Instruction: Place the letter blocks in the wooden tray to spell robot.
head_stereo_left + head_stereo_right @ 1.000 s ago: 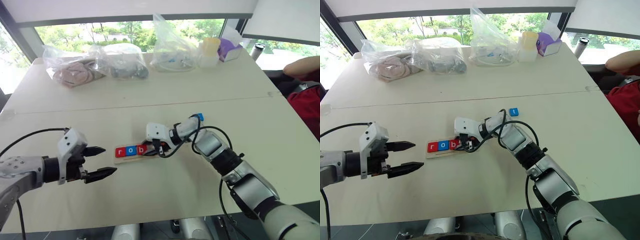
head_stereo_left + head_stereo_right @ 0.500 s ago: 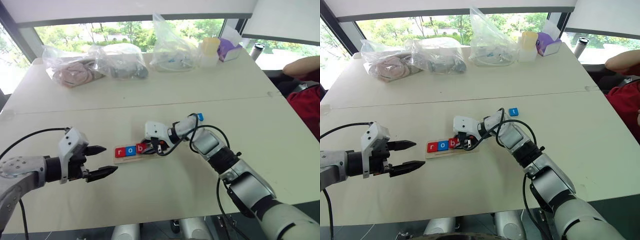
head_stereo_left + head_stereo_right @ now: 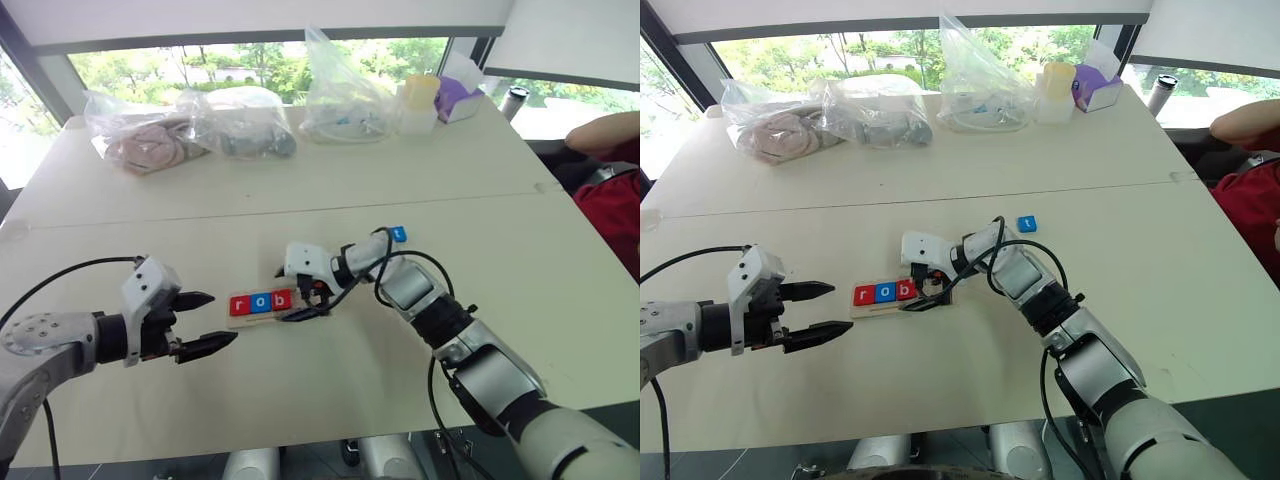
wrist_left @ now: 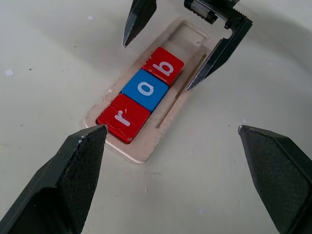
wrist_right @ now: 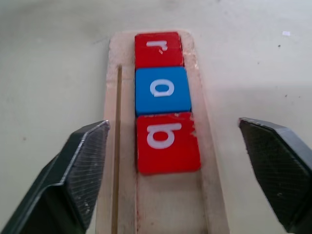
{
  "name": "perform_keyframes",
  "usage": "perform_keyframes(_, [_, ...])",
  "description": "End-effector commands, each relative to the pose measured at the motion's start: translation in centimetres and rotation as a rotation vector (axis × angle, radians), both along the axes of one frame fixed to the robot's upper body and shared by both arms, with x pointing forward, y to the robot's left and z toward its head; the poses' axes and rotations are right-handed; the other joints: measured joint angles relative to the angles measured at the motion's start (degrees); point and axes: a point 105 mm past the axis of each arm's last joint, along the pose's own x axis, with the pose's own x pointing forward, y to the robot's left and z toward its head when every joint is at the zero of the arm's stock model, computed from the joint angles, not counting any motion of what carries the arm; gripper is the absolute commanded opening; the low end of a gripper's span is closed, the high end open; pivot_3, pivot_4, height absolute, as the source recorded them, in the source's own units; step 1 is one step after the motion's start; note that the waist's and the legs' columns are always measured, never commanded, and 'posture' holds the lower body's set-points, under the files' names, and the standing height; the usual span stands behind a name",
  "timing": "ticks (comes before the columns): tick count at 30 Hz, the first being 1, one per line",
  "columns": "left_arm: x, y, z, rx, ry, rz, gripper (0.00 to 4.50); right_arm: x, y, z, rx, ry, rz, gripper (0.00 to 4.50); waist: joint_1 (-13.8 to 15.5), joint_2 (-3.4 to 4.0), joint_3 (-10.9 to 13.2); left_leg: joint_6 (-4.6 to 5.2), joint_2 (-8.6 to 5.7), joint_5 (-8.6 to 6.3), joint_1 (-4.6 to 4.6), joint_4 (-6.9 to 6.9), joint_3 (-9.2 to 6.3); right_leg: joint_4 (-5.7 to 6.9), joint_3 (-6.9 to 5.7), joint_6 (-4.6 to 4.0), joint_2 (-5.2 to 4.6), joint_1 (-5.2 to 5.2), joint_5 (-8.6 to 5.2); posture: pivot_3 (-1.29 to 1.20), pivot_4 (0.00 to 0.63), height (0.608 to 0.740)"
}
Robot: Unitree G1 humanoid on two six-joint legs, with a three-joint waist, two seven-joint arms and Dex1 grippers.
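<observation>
You are looking at the wooden tray (image 3: 902,304) holding 3 blocks, r-o-b. Your right end effector (image 3: 300,294) is gaping empty over its free end. The blue t block (image 3: 1027,224) is lying beyond the tray, nearer your right arm.

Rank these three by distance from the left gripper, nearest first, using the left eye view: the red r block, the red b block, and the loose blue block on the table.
Measured from the left gripper:
1. red r block, at the tray's end facing that gripper.
2. red b block, third in the row, by the right gripper.
3. loose blue block, on the table beyond the right arm.
</observation>
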Motion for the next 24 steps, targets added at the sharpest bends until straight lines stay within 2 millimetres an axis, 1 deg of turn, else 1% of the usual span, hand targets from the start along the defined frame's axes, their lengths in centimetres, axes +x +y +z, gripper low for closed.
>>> perform_keyframes(1, [0.1, -0.1, 0.5, -0.001, -0.029, -0.008, 4.50, 0.7, 0.3, 3.4, 0.113, -0.021, -0.025, 4.38, 0.06, 0.00, 0.00, 0.00, 0.00, 0.00, 0.00, 0.00, 0.00, 0.00, 0.00, 0.00, 0.00, 0.00, 0.00, 0.00, 0.150, 0.740])
perform_keyframes(2, [0.1, -0.1, 0.5, -0.002, -0.029, -0.007, 4.50, 0.8, 0.1, 3.8, 0.130, -0.024, -0.039, 4.38, 0.06, 0.00, 0.00, 0.00, 0.00, 0.00, 0.00, 0.00, 0.00, 0.00, 0.00, 0.00, -0.01, 0.00, 0.00, 0.00, 0.150, 0.740])
perform_keyframes(5, [0.1, -0.1, 0.5, -0.003, -0.033, -0.008, 4.50, 2.3, -1.2, 5.4, 0.189, -0.089, -0.154, 4.38, 0.04, 0.00, 0.00, 0.00, 0.00, 0.00, 0.00, 0.00, 0.00, 0.00, 0.00, 0.00, -0.01, 0.00, 0.00, 0.00, 0.150, 0.740])
perform_keyframes(7, [0.4, -0.6, 1.2, -0.033, -0.060, -0.018, 4.50, 3.8, -3.5, 6.4, 0.225, -0.141, -0.318, 4.38, 0.14, 0.01, 0.01, -0.01, -0.01, 0.00, -0.01, 0.00, -0.01, 0.00, 0.00, 0.00, -0.01, 0.00, 0.00, 0.00, 0.150, 0.740])
perform_keyframes(8, [0.5, -1.0, 1.7, -0.059, -0.070, -0.029, 4.50, 4.2, -4.7, 6.7, 0.234, -0.159, -0.394, 4.38, 0.28, 0.00, 0.00, -0.01, -0.01, 0.00, -0.02, 0.00, -0.02, 0.00, 0.00, 0.00, -0.01, 0.00, 0.00, 0.00, 0.150, 0.740])
perform_keyframes(9, [0.5, -1.5, 2.1, -0.084, -0.079, -0.047, 4.50, 4.5, -6.0, 6.8, 0.237, -0.167, -0.466, 4.38, 0.47, 0.00, 0.00, -0.02, -0.02, 0.01, -0.03, 0.00, -0.04, 0.00, -0.01, 0.00, -0.02, 0.01, 0.00, 0.00, 0.150, 0.740])
perform_keyframes(11, [0.4, -2.2, 2.7, -0.110, -0.086, -0.071, 4.50, 4.4, -7.4, 6.7, 0.229, -0.178, -0.552, 4.38, 0.73, -0.03, -0.02, -0.03, -0.05, 0.01, -0.06, 0.00, -0.07, -0.02, -0.02, 0.00, -0.05, 0.02, -0.01, 0.00, 0.150, 0.740])
perform_keyframes(14, [0.9, -4.2, 3.8, -0.151, -0.124, -0.138, 4.50, 3.3, -11.4, 5.9, 0.212, -0.178, -0.811, 4.38, 1.06, -0.02, -0.02, -0.03, -0.05, 0.01, -0.04, -0.02, -0.02, -0.03, 0.01, 0.01, -0.05, 0.02, -0.01, 0.00, 0.150, 0.740])
perform_keyframes(16, [1.2, -4.9, 4.2, -0.169, -0.138, -0.162, 4.50, 2.2, -12.7, 5.5, 0.197, -0.170, -0.913, 4.38, 1.25, -0.02, -0.01, -0.03, -0.06, 0.02, -0.05, -0.06, -0.10, -0.01, -0.01, 0.03, 0.00, 0.01, 0.00, 0.00, 0.150, 0.740])
perform_keyframes(17, [1.4, -5.2, 4.3, -0.176, -0.141, -0.170, 4.50, 1.8, -13.0, 5.3, 0.189, -0.162, -0.947, 4.38, 1.28, 0.06, -0.01, -0.03, -0.06, 0.02, -0.02, -0.06, -0.06, 0.00, 0.01, 0.03, 0.01, 0.00, 0.01, 0.00, 0.150, 0.740])
perform_keyframes(20, [2.9, -6.5, 4.7, -0.228, -0.175, -0.187, 4.50, -0.5, -14.4, 4.0, 0.171, -0.110, -1.090, 4.38, 1.45, 0.06, -0.04, -0.08, -0.06, 0.05, 0.03, -0.06, -0.05, 0.08, 0.03, 0.02, 0.07, 0.00, 0.00, 0.00, 0.150, 0.740])
perform_keyframes(22, [3.1, -7.1, 4.5, -0.232, -0.168, -0.220, 4.50, -1.4, -14.6, 3.1, 0.143, -0.084, -1.121, 4.38, 1.36, 0.03, -0.06, -0.10, -0.06, 0.07, 0.04, -0.03, -0.12, 0.16, 0.00, 0.01, 0.09, 0.01, 0.00, 0.00, 0.150, 0.740])
perform_keyframes(24, [3.4, -7.3, 4.3, -0.224, -0.164, -0.237, 4.50, -1.8, -14.4, 2.3, 0.119, -0.067, -1.121, 4.38, 1.07, 0.03, -0.06, -0.12, -0.06, 0.08, 0.06, -0.01, -0.06, 0.17, 0.04, -0.01, 0.10, 0.00, -0.02, 0.00, 0.150, 0.740])
